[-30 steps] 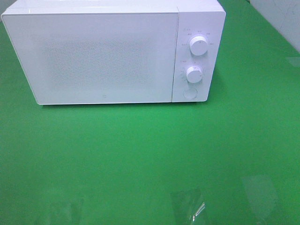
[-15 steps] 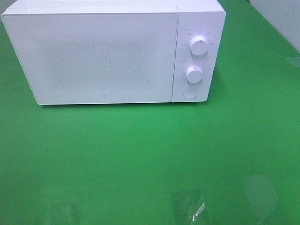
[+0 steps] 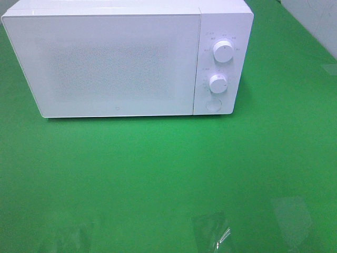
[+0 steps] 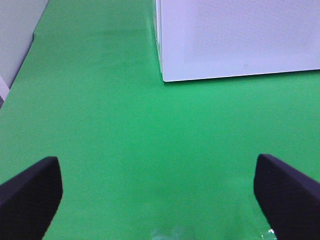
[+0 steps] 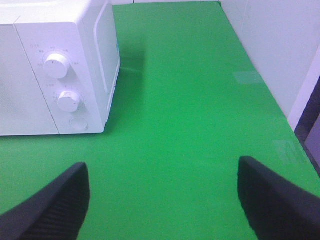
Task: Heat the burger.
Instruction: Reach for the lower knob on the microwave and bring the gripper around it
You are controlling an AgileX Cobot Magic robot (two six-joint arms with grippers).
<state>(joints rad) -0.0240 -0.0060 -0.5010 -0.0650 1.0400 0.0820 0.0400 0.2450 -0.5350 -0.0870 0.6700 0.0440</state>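
Green surface (image 3: 158, 174) carries white microwave (image 3: 116, 63); door (image 3: 105, 63) found closed. Burger not seen in any view; whether it sits inside cannot be told through frosted door. Left end effector (image 4: 157, 197) spread wide, nothing held. Right end effector (image 5: 162, 197) likewise released and empty, well apart from dials (image 5: 56, 65). Risks judged: heating started on unconfirmed load; dial overturned by coarse twist; microwave shoved backward if release button (image 3: 212, 104) is pressed off-centre.
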